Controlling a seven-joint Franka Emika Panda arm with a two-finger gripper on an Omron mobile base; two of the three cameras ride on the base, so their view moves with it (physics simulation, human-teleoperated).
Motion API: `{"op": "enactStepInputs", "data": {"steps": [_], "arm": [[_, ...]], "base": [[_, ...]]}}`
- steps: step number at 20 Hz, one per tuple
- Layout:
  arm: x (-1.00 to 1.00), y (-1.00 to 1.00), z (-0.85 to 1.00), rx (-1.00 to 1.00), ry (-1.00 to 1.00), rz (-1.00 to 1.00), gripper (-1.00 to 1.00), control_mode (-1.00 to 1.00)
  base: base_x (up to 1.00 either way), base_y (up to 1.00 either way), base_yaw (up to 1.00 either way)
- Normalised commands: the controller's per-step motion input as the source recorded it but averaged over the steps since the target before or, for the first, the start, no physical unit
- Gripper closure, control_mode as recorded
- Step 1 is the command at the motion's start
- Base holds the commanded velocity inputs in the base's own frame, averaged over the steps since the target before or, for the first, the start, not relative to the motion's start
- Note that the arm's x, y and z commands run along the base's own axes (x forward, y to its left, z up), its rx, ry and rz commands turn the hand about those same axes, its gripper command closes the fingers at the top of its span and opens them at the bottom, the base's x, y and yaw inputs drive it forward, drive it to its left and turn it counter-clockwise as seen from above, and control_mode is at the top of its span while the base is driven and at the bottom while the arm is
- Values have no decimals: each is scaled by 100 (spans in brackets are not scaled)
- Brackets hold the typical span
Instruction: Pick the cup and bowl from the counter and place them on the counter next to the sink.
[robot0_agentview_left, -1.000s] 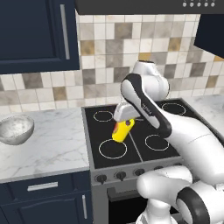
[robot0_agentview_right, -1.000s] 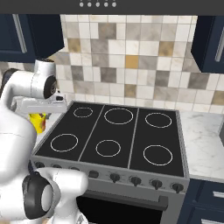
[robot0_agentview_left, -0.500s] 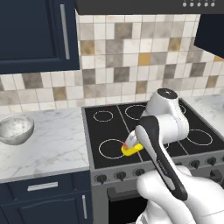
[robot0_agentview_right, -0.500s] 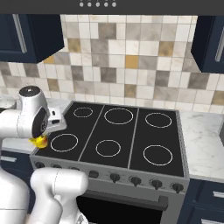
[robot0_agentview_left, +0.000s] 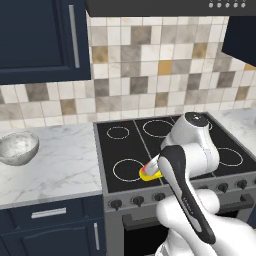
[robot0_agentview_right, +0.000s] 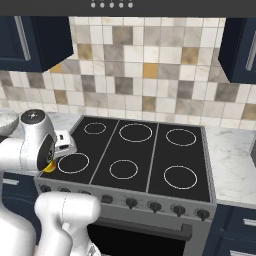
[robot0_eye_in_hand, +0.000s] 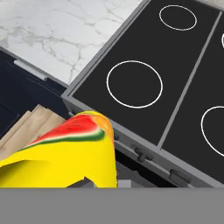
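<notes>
claw (robot0_eye_in_hand: 98, 183) clenched on the cup (robot0_eye_in_hand: 70, 151), held over the stove (robot0_agentview_left: 150, 145) front edge; bowl (robot0_agentview_left: 17, 147) sits on the counter (robot0_agentview_left: 60, 165) at left.

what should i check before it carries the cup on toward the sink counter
1. Cup held in the hand: ok, it sits at the hand, lifted over the stove's front edge.
2. Grip secure: cannot tell, the fingers are hidden behind the cup in the hand view.
3. Cup upright: not ok, it is tipped on its side.
4. Bowl out of the way: ok, it rests on the counter left of the stove, apart from the arm.
5. Stove top free of obstacles: ok, nothing stands on the burners.
6. Sink and drop spot in sight: cannot tell.
</notes>
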Motion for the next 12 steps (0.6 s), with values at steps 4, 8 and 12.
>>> {"op": "enactStepInputs", "data": {"steps": [4,8,12], "arm": [[0,0,0,0,0,0,100,-100],[0,0,0,0,0,0,100,100],[0,0,0,0,0,0,100,100]], "base": [[0,0,0],[-10,0,0],[-73,0,-4]]}}
